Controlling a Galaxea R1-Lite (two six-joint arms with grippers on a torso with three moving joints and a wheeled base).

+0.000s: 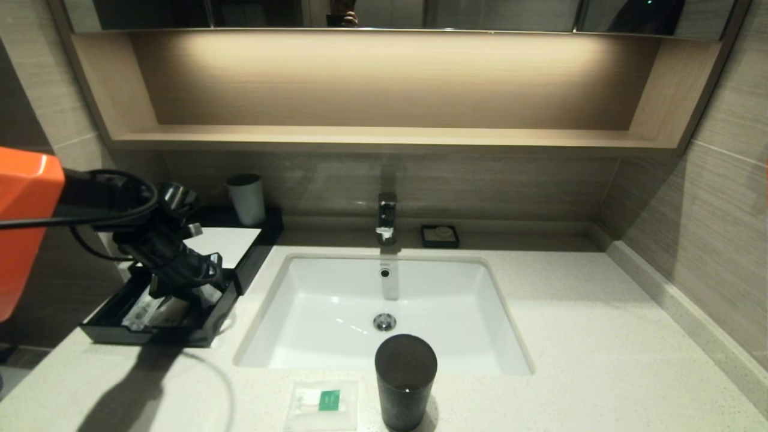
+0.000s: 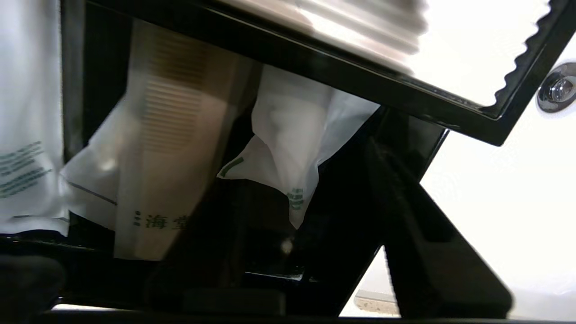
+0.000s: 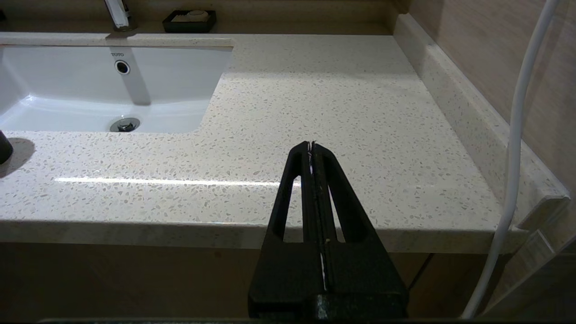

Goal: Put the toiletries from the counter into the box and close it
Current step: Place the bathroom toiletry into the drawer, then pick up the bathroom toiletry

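Dropping packet in box drawer [image 1: 120,327] at 8 o'clock: I'd lift left gripper [image 1: 201,294], jaw state unclear, straight up; right gripper [image 3: 312,150] pressed together.

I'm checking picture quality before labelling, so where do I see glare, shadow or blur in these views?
Head view: the lit shelf glows, and the left arm throws a dark shadow over the counter before the box. Left wrist view: the box rim shows wavy smear and the bright sink side washes out. Right wrist view: a glare streak crosses the counter behind the shut right end effector.

Dark cup [image 1: 405,381], faucet [image 1: 387,217], soap dish [image 1: 440,236].
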